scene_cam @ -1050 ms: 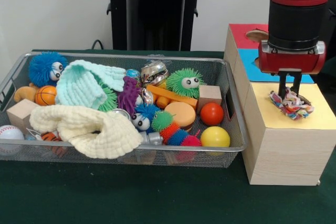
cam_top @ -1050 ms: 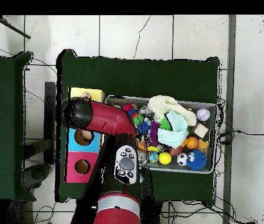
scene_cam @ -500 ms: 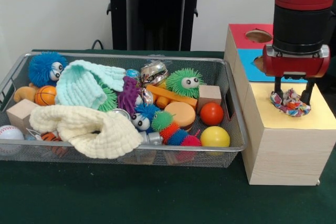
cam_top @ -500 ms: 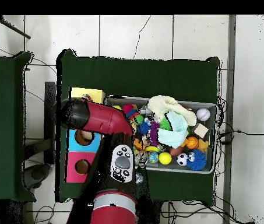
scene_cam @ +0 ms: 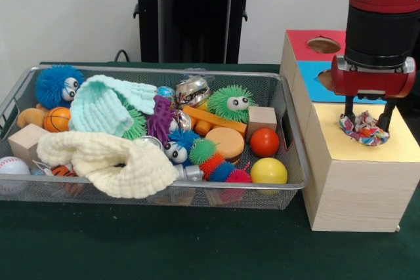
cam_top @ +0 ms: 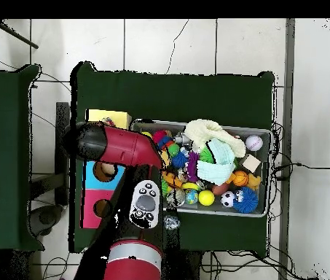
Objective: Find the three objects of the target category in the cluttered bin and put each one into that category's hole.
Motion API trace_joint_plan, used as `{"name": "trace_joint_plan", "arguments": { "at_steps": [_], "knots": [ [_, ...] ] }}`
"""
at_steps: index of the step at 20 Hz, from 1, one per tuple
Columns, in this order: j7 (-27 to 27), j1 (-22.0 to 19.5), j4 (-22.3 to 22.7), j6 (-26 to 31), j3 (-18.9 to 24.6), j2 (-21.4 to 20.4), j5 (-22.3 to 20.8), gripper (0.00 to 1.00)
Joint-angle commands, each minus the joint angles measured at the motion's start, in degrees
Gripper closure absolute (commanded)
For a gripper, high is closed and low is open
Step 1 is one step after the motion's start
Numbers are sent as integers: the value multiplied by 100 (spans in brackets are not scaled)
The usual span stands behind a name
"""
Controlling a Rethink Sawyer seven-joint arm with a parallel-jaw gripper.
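Gripper [scene_cam: 368, 117] at right of front view, fingers spread wide, one each side of a multicolour fabric scrunchie [scene_cam: 363, 129]; tips look just off it, though contact is hard to judge. Scrunchie lies bunched on the yellow top [scene_cam: 367, 150] of the wooden sorting box [scene_cam: 354, 188], right-centre of frame. Behind it, blue section [scene_cam: 315, 82] and red section [scene_cam: 308, 42], each w/ a round hole. Wire bin [scene_cam: 151, 191] fills left and centre: cream cloth [scene_cam: 105, 159], mint cloth [scene_cam: 102, 104], blue fuzzy toy [scene_cam: 58, 84] upper left, red ball [scene_cam: 265, 141] and yellow ball [scene_cam: 269, 171] at its right end. Overhead view: red arm [cam_top: 120, 148] covers the box's yellow end.
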Motion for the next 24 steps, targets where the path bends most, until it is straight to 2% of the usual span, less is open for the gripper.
{"name": "trace_joint_plan", "arguments": {
  "at_steps": [1, 4, 14, 15, 24],
  "knots": [
    [1307, -37, -456, 605, -125, 345, -57, 0],
    [1356, 9, -549, 884, -212, 287, -70, 0],
    [1312, 69, -470, 961, -284, 197, -75, 0],
    [1319, 71, -468, 951, -290, 198, -70, 100],
    [1307, 67, -646, 1144, -337, 230, -53, 100]
  ]
}}
